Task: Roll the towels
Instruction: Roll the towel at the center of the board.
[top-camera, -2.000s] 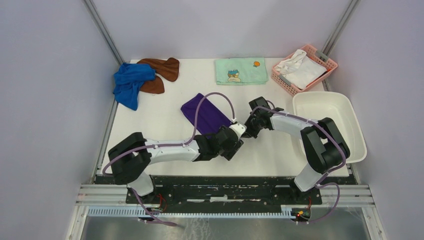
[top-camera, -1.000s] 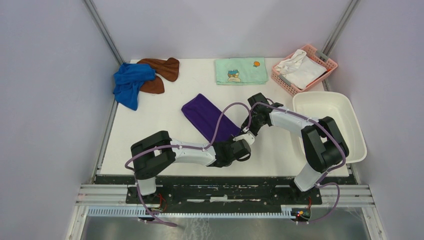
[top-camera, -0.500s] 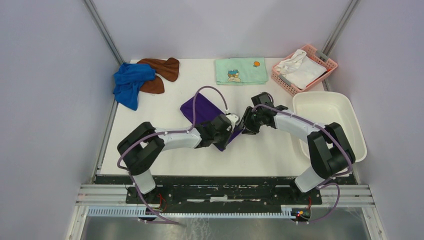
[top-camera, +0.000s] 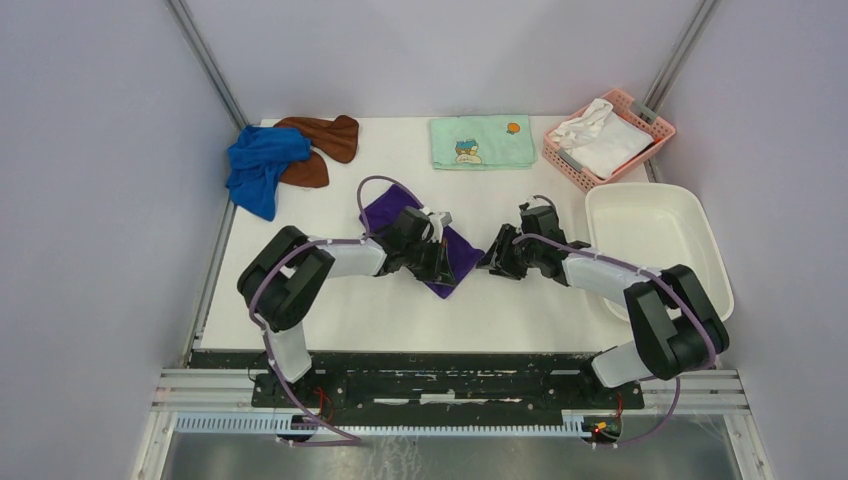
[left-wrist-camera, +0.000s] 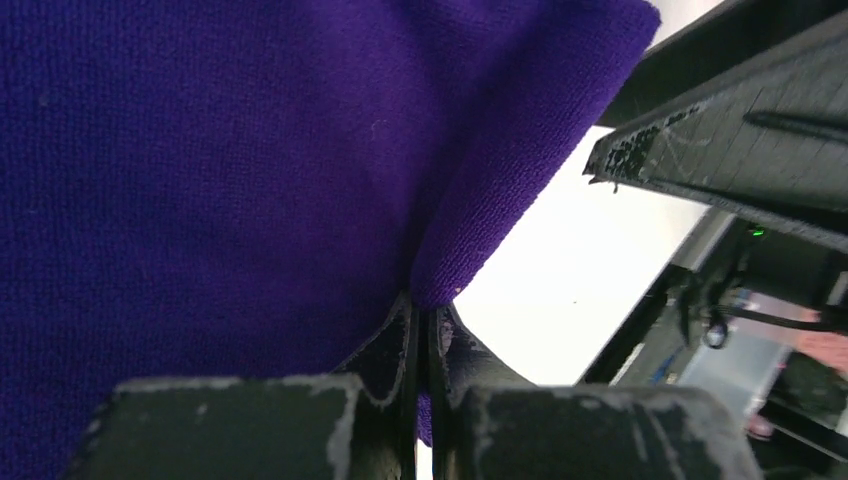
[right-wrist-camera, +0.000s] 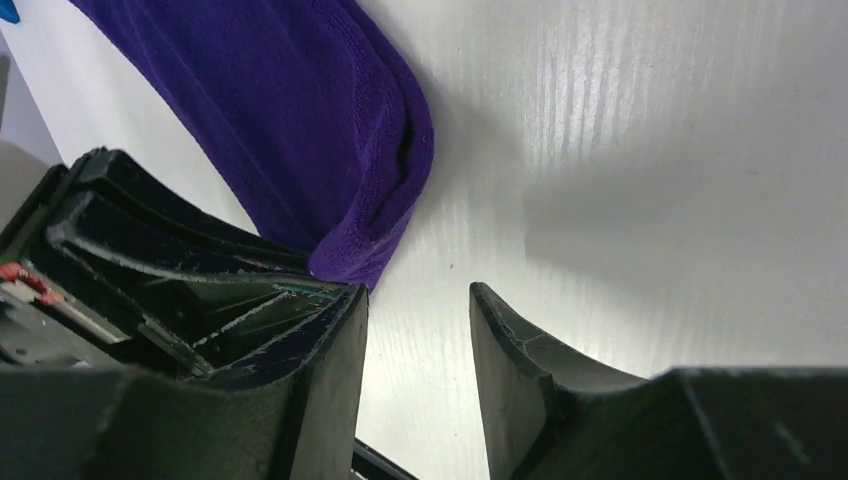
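Observation:
The dark purple towel (top-camera: 455, 252) lies mid-table with its near end doubled back over itself. My left gripper (top-camera: 441, 262) is shut on a fold at that end; in the left wrist view the cloth (left-wrist-camera: 250, 150) bulges out from between the closed fingertips of the gripper (left-wrist-camera: 424, 305). My right gripper (right-wrist-camera: 415, 295) stands open just right of the towel's folded edge (right-wrist-camera: 385, 215), with only bare table between its fingers. From above, this gripper (top-camera: 497, 262) is low over the table. The royal blue towel (top-camera: 258, 165) and the rust-brown towel (top-camera: 322, 140) lie crumpled together at the far left corner.
A pale green cartoon-print towel (top-camera: 482, 141) lies flat at the far middle. A pink basket (top-camera: 640, 105) holding a white cloth (top-camera: 600, 137) sits at the far right. A white tub (top-camera: 650, 235) stands along the right edge. Grey walls close in on both sides.
My left gripper has come down and closed on the purple towel's near end. My right gripper has opened.

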